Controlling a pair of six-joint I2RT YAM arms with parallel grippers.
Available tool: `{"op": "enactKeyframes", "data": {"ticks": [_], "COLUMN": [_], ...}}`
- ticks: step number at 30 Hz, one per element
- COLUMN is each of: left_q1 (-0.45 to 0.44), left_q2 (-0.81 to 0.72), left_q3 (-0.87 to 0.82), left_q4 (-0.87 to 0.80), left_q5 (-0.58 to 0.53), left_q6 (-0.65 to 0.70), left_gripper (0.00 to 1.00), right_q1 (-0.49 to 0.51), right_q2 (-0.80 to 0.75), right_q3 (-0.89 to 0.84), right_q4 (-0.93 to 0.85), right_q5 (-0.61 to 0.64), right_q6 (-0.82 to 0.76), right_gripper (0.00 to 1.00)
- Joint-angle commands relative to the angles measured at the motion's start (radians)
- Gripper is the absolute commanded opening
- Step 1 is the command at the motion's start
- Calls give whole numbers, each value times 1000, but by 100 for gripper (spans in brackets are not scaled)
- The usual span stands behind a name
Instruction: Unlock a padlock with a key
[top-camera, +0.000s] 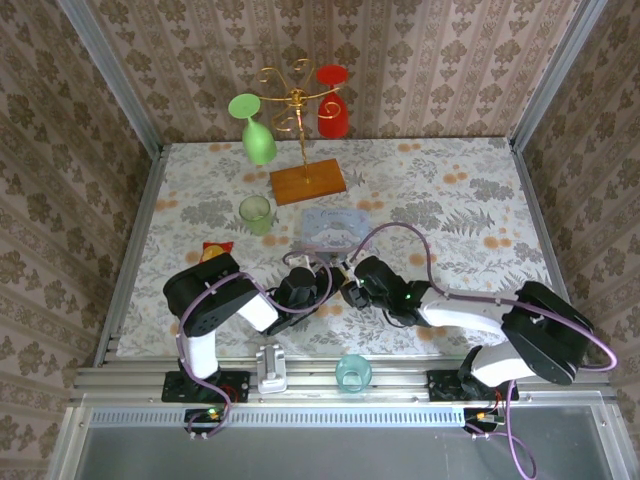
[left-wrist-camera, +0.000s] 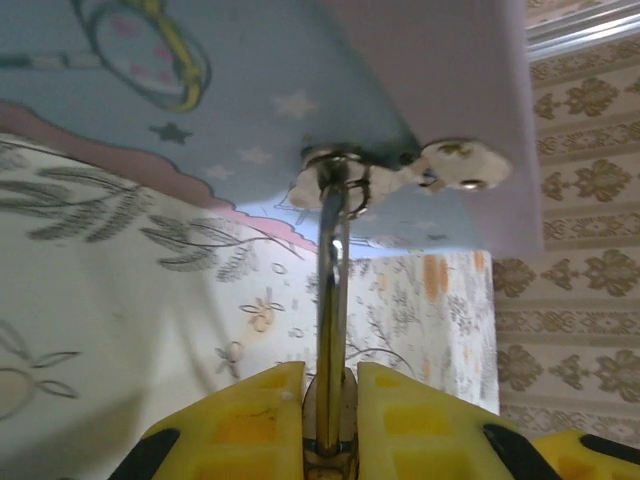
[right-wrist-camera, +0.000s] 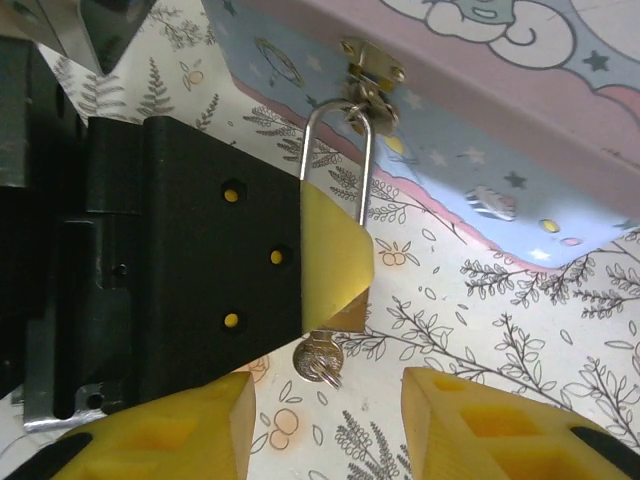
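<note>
Yellow pads on the left claw (left-wrist-camera: 330, 378) are squeezed right down on the padlock (left-wrist-camera: 330, 270), so that one has a proper grip. The lock's thin silvery shackle runs straight up out of the pinch and through the little hasp (left-wrist-camera: 400, 175) on the edge of the pale blue tin (left-wrist-camera: 250, 80). So the padlock hangs off the tin's front, just above the floral cloth (right-wrist-camera: 480, 330).

From the right wrist view, the right claw (right-wrist-camera: 328, 397) sits just below all that. Its two yellow fingers are spread apart with nothing between them. A small silvery key (right-wrist-camera: 318, 360) pokes out under the padlock body, just above that gap and closer to the finger on the left of the frame. I can't tell how deep it's seated.

Seen from above, both claws meet at the near side of the tin (top-camera: 330, 228), about mid-table. Further out there's a green cup (top-camera: 255, 213) to the left. A wooden-based stand (top-camera: 307, 182) with a green and a red glass hung upside down is behind it.
</note>
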Motion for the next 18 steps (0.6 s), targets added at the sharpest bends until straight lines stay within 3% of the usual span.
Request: {"op": "enactKeyframes", "data": {"ticks": [1, 6, 14, 18], "left_q1": [-20, -21, -19, -19], "left_q2": [-32, -30, -33, -45], "left_q3": [7, 7, 10, 9], "left_q4": [41, 45, 43, 33], "left_q5": [45, 43, 44, 46], "left_q6": [1, -2, -1, -2], "left_gripper": [0, 0, 0, 0], "right_q1": [40, 48, 36, 40], "right_q2": [67, 67, 1, 16], "right_q3": [32, -5, -102, -93], "right_q4": [-21, 8, 103, 104], "right_q5": [50, 57, -50, 13], "right_q6": [-51, -27, 12, 3], "right_gripper": [45, 39, 42, 43]}}
